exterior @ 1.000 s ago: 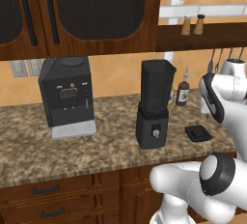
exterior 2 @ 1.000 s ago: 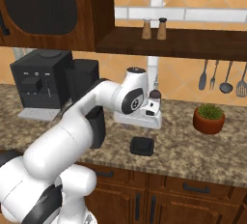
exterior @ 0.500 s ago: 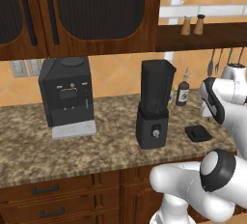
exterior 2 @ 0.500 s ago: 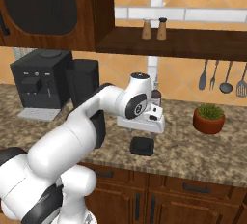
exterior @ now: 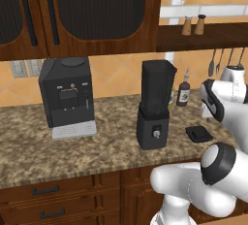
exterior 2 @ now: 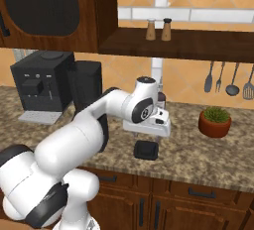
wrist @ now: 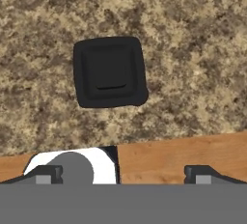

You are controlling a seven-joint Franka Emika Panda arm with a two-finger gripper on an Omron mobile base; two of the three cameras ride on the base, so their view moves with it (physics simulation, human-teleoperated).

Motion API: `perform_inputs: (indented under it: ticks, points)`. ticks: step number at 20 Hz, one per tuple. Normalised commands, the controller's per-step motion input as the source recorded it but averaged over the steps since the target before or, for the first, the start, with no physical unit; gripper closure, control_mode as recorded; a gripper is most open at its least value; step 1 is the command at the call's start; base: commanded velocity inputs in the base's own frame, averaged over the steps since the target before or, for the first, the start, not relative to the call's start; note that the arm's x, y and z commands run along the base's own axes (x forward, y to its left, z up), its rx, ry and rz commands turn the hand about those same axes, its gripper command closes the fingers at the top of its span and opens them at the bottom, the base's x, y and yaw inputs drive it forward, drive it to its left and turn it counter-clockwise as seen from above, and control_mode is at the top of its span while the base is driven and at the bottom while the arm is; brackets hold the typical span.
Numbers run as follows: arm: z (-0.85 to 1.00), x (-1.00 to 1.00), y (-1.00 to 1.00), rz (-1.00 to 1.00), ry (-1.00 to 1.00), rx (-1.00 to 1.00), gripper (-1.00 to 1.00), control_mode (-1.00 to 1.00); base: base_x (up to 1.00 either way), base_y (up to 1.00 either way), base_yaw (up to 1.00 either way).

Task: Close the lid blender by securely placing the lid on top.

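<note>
The blender (exterior: 156, 105) stands upright mid-counter, its dark jar open at the top; in the right base view it (exterior 2: 88, 85) rises behind my arm. The lid (exterior: 198, 133), a flat black squarish cap, lies on the counter to the blender's right, near the front edge. My gripper (exterior 2: 147, 138) points down and hangs a little above the lid (exterior 2: 146, 149), not touching it. In the hand view the lid (wrist: 110, 72) lies ahead of my gripper (wrist: 123, 175), slightly left of centre. The fingertips (wrist: 46, 174) stand wide apart and open, with nothing between them.
A black coffee machine (exterior: 68, 98) stands at the left of the granite counter (exterior: 97, 146). A dark bottle (exterior: 183, 91) is behind the lid by the wall. A potted plant (exterior 2: 215, 121) sits to the right, utensils (exterior 2: 228, 78) hang above it. The counter's front edge (wrist: 183, 150) runs close to the lid.
My hand has drifted right and come down closer over the lid. The jaws have stayed open. The lid and the blender have not moved.
</note>
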Motion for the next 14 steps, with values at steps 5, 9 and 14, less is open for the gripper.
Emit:
perform_inputs:
  ticks: [5,9,14]
  points:
    - [-0.10,0.27,0.00,0.05,0.00,0.00,-1.00,-1.00,0.00,0.00,0.00]
    - [-0.14,0.12,0.00,0.03,0.00,0.00,-1.00,-1.00,0.00,0.00,0.00]
    - [-0.11,0.01,0.03,0.02,0.00,0.01,-1.00,-1.00,0.00,0.00,0.00]
